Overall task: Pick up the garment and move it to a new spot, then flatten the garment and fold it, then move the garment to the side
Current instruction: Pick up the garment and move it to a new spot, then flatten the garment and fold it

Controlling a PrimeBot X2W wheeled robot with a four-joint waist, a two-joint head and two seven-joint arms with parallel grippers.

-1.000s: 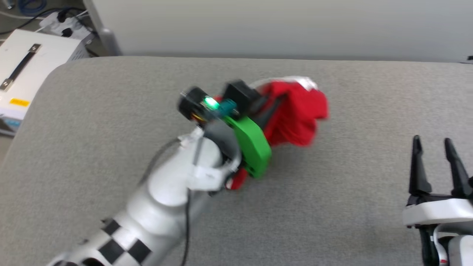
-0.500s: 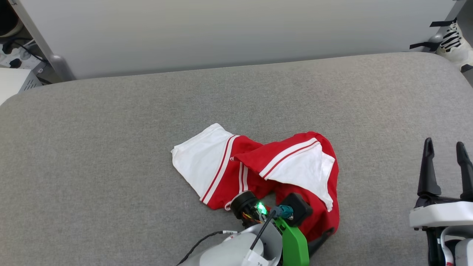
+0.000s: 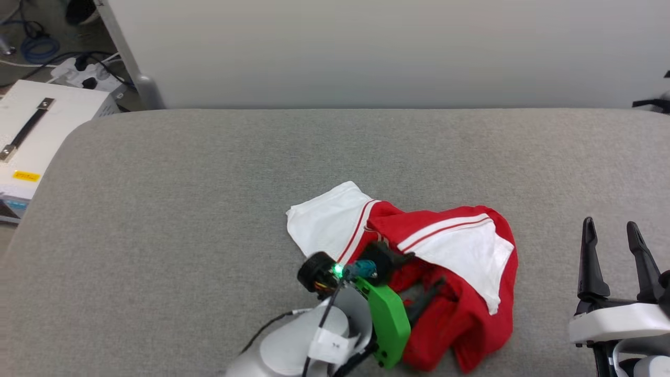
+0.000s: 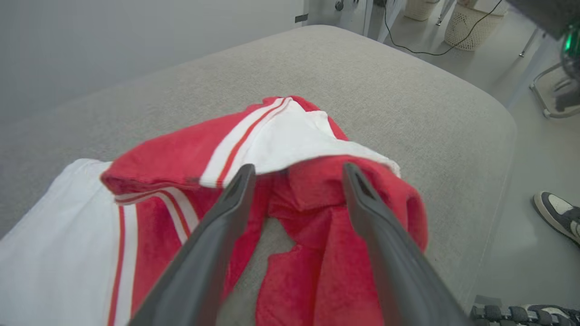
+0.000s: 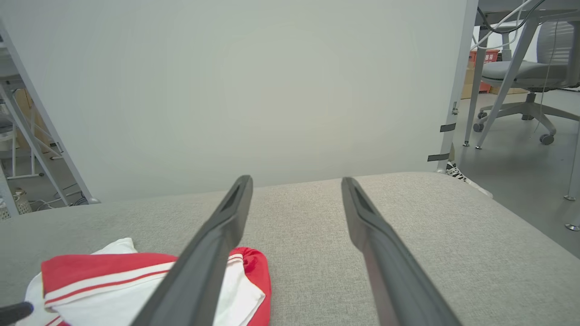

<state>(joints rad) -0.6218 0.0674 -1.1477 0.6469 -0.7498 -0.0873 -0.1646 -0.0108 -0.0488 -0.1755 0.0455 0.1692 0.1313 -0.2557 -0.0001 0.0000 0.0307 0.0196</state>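
Looking at this one, the garment [image 3: 460,251] is a crumpled heap on the grey padded surface [image 3: 209,209], toward the near edge and a bit right of centre. One white sleeve is splayed out to the left, and the other is folded over on top of the red body.

The left gripper [image 4: 299,168] is right over the heap with its fingers spread apart. From its wrist camera they straddle a red fold but nothing is pinched between them, so I'd call it empty. My guess is it's just let go of the thing there, and it's nowhere near flat yet.

The right gripper [image 3: 610,225] sits off to the right, well apart from the cloth, with its fingers apart too and holding nothing (probably just parked out of the way until a second corner needs holding).

As for writing, the upturned parts of the shirt are plain red, white and stripes. The white box [image 3: 36,131] off the left edge has a yellow label [image 3: 26,176], and there's a small white tag on the left wrist, but both are too small to read.
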